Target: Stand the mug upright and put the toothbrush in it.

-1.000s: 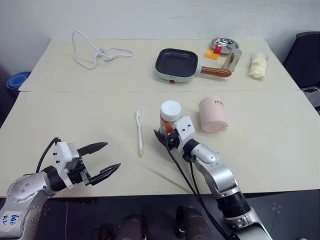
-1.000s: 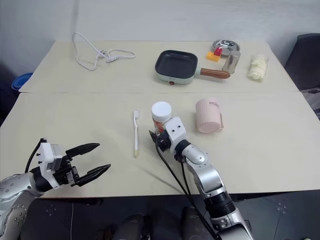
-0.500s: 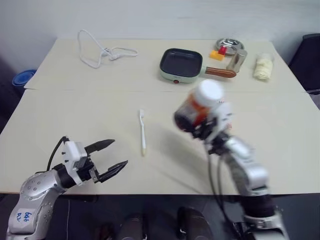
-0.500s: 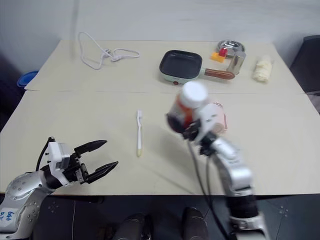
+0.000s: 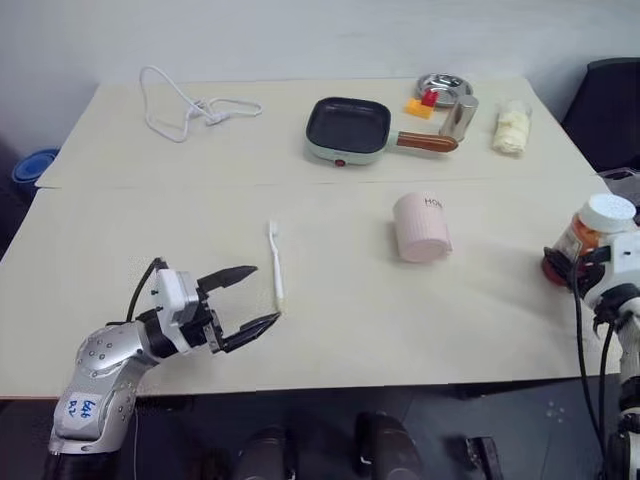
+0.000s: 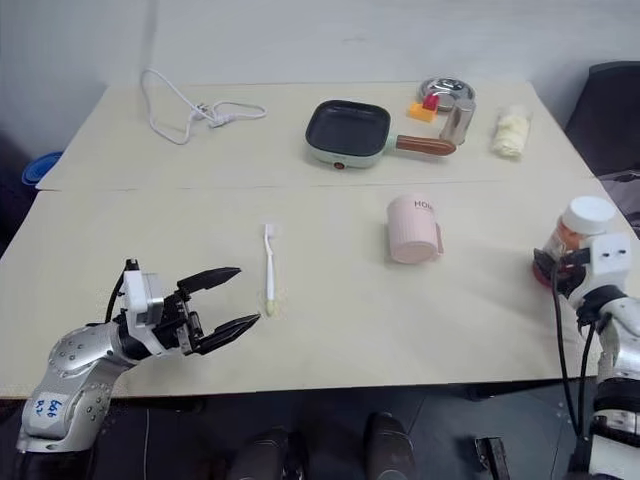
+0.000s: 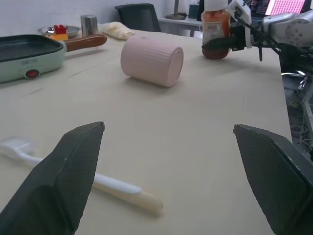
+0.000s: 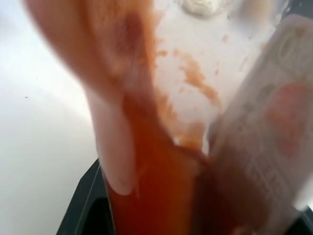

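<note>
- The mug (image 5: 422,227) lies on its side on the table (image 5: 330,330), a little to the right of the middle, at about 2 o'clock from the toothbrush. Its ribbed side faces up, and the end with the small dark lettering points away from the robot.
- The toothbrush (image 5: 274,263) lies flat on the table, left of the middle. The bristle head is at the far end, toward 12 o'clock, and the handle end points toward the robot.
- The left gripper (image 5: 247,298) hovers low over the near left part of the table with its two black fingers spread wide. It holds nothing. One fingertip is just beside the near end of the toothbrush handle, but I cannot tell if it touches.
- The right gripper (image 6: 556,266) is at the right edge of the table, at about 3 o'clock from the mug and well apart from it. Its fingers pinch an orange-red bottle (image 5: 588,235) with a white cap, which stands about upright.
- At the far side, at 11 o'clock from the mug, there is a pale green pan (image 5: 346,130) with a brown handle. To its right are a small steel cup (image 5: 460,117), a steel dish (image 5: 444,87) and a pale wrapped thing (image 5: 511,130).
- A white coiled cable (image 5: 185,104) lies at the far left, at about 11 o'clock from the toothbrush.
</note>
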Robot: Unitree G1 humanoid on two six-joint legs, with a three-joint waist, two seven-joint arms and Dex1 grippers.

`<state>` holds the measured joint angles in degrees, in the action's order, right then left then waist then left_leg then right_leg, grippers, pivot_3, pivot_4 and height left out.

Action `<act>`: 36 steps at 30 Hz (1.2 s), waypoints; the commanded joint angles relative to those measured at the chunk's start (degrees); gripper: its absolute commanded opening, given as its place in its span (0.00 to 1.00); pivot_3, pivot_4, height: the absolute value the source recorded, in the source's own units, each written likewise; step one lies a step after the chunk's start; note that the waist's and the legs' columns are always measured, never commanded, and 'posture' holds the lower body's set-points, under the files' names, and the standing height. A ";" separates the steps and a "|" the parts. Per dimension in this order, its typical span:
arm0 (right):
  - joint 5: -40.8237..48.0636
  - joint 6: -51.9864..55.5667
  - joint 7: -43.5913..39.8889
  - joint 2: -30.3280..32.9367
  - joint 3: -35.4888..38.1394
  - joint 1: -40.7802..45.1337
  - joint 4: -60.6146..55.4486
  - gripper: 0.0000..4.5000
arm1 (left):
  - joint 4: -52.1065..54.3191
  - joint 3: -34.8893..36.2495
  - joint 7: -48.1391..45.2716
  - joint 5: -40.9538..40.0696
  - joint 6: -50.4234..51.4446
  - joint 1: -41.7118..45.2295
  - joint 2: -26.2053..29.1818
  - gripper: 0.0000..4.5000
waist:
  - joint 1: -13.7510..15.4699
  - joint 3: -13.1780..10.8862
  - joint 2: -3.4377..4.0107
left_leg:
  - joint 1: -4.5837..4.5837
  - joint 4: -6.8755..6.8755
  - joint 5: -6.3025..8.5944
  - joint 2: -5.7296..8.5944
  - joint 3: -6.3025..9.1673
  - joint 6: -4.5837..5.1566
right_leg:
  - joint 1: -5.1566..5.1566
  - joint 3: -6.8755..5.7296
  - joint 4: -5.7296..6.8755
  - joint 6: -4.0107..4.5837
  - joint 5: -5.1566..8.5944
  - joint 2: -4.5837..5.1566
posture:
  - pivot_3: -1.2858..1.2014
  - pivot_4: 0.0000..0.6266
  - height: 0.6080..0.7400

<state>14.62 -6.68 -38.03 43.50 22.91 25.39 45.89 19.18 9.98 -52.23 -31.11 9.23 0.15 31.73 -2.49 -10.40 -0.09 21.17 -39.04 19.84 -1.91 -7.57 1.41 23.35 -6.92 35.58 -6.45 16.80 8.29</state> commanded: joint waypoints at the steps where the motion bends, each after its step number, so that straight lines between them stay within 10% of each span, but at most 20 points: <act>1: 1.89 -1.93 -1.14 -2.01 1.07 0.23 2.89 0.63 | -0.69 0.75 -0.68 0.07 -0.91 1.02 1.05 1.00 | 0.10 0.03 -0.05 | -0.01 0.00 0.00 0.00 0.01 0.00 | -0.01 0.01 0.00 0.00 0.00 0.00 | 0.52 0.24 1.00; 6: 3.37 -3.00 -0.89 -2.28 2.91 -4.39 -1.74 1.00 | -2.07 0.83 -1.05 0.21 -1.32 1.93 1.43 1.00 | 0.70 0.06 -0.09 | 0.01 -0.01 0.00 0.00 0.04 0.00 | -0.02 0.02 -0.01 0.00 0.00 0.02 | 0.52 0.24 1.00; 24: 23.06 3.72 -12.55 -10.33 13.92 -55.33 -55.20 1.00 | -12.05 -0.18 -6.24 -0.27 -0.05 5.69 2.57 1.00 | 2.18 0.10 0.07 | 0.02 0.05 0.06 0.06 0.15 0.02 | -0.04 0.06 -0.29 -0.04 -0.02 0.10 | 0.52 0.24 1.00; 36: 25.11 30.92 -1.86 -0.07 0.17 -28.44 -61.78 1.00 | -10.60 2.49 -5.89 0.53 -1.55 4.47 4.05 1.00 | 1.97 0.15 0.00 | 0.09 -0.01 0.11 0.02 0.14 -0.04 | 0.13 0.08 -0.01 0.04 0.01 0.11 | 0.52 0.24 1.00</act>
<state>39.43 19.65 -42.29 42.17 23.57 -4.60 -16.91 6.40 11.01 -58.59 -30.79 8.85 4.94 35.24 -0.52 -10.25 -0.09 21.27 -39.07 19.95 -1.86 -7.43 1.40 23.48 -6.85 35.57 -6.41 16.82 8.41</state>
